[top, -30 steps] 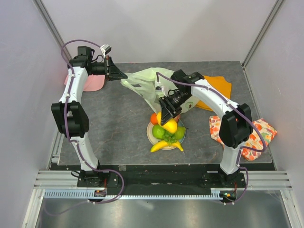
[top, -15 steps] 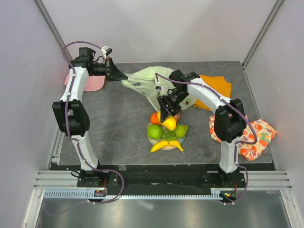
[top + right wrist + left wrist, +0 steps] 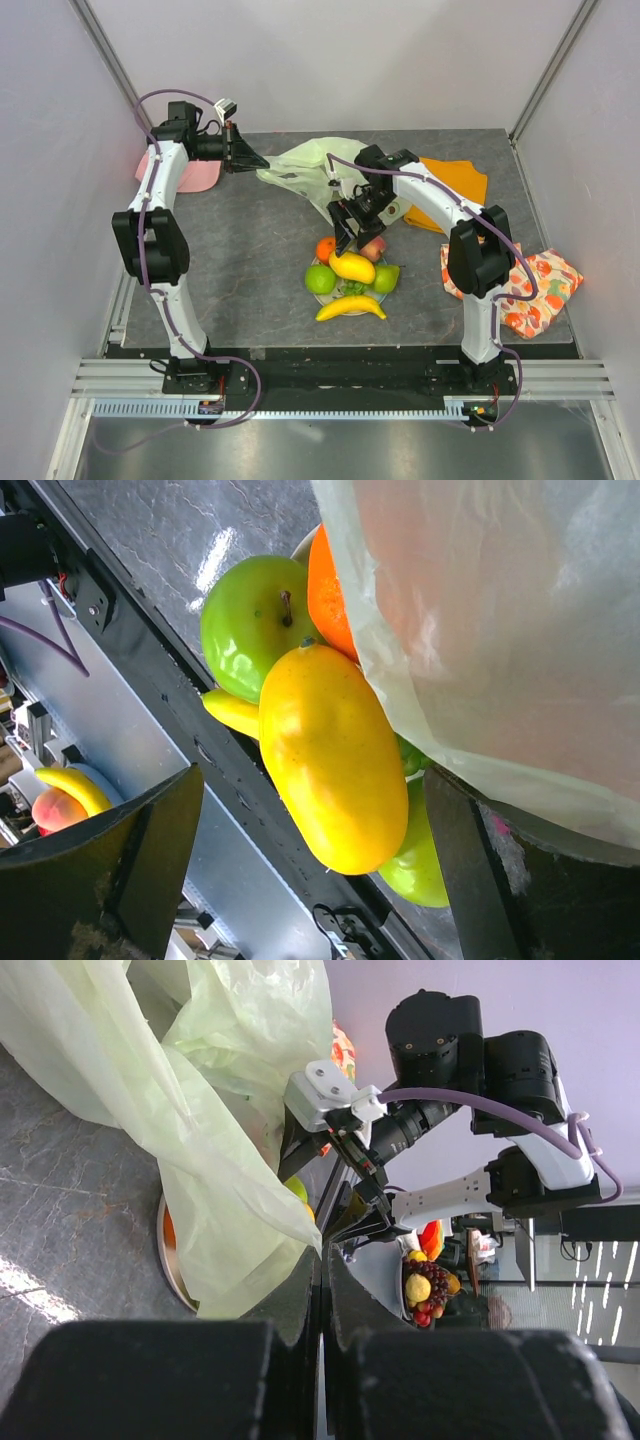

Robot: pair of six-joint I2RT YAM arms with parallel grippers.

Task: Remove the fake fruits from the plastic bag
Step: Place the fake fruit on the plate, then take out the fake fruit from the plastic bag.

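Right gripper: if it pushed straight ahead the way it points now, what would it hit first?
Most likely the yellow mango, which sits centred ahead of the open right gripper; the exact depth is unclear.

We see a grey, stone-look tabletop (image 3: 250, 280). A pink cap (image 3: 195, 175) lies at its left edge near the far corner, and an orange cloth (image 3: 455, 185) lies toward the far right corner. A patterned cloth (image 3: 545, 280) lies at the right edge. A round plate (image 3: 168, 1265) sits mid-tabletop, nearer the near edge.

A robot lab cell: plain white walls (image 3: 330, 60), grey table (image 3: 250, 280), aluminium rails (image 3: 100, 378).
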